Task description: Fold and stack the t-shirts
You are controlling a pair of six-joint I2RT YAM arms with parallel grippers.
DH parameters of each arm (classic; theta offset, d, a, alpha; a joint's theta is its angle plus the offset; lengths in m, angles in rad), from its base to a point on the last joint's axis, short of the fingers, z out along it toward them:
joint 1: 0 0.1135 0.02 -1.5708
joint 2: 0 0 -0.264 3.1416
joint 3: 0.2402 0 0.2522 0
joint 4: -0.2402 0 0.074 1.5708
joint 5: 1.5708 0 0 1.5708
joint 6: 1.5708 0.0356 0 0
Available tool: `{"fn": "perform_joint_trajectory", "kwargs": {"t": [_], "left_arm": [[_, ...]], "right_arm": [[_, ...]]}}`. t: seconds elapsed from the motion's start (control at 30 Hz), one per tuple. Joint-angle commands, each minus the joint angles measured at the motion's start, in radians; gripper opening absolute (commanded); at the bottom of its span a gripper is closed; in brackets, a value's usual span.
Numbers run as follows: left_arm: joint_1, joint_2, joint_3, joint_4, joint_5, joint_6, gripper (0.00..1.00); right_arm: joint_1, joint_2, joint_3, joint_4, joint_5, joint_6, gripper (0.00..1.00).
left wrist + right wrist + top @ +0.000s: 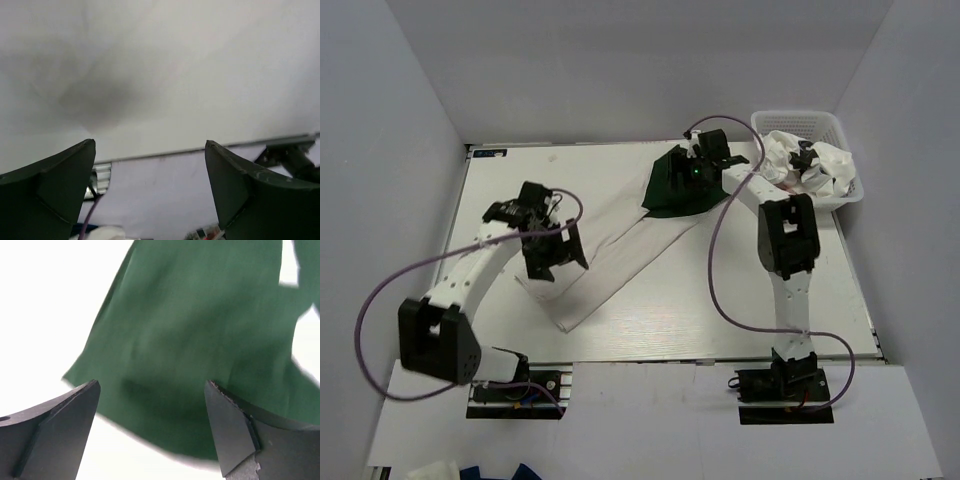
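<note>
A white t-shirt (620, 262) lies as a long folded strip running diagonally across the table; it fills the upper part of the left wrist view (160, 65). A dark green t-shirt (672, 188) lies folded at its far end and fills the right wrist view (200, 340). More white t-shirts, one with black print (808, 168), are heaped in the basket. My left gripper (558, 260) is open and empty over the strip's near left end. My right gripper (698, 168) is open and empty just above the green shirt.
A white plastic lattice basket (810, 122) stands at the far right corner of the table. The table's near edge and a white board (640, 400) run in front of the arm bases. Purple cables loop from both arms.
</note>
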Motion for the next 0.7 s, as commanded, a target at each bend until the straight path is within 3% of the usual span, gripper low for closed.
{"fn": "perform_joint_trajectory", "kwargs": {"t": [0.0, 0.17, 0.4, 0.53, 0.67], "left_arm": [[-0.021, 0.200, 0.100, 0.056, -0.146, 0.037, 1.00], [-0.041, 0.408, 0.150, 0.056, -0.216, 0.070, 1.00], [-0.075, 0.460, 0.024, 0.138, -0.158, 0.070, 1.00], [-0.132, 0.460, -0.124, 0.221, -0.005, 0.059, 1.00], [-0.244, 0.478, -0.178, 0.292, 0.295, 0.033, 1.00]], "right_arm": [[0.029, -0.250, -0.187, 0.066, 0.043, -0.039, 0.90], [0.040, -0.283, -0.367, 0.100, -0.015, 0.043, 0.90], [0.038, -0.093, -0.207, -0.029, -0.012, 0.089, 0.90], [0.036, 0.027, -0.056, -0.081, -0.023, 0.104, 0.90], [0.033, 0.186, 0.164, -0.194, -0.050, 0.121, 0.90]]}}
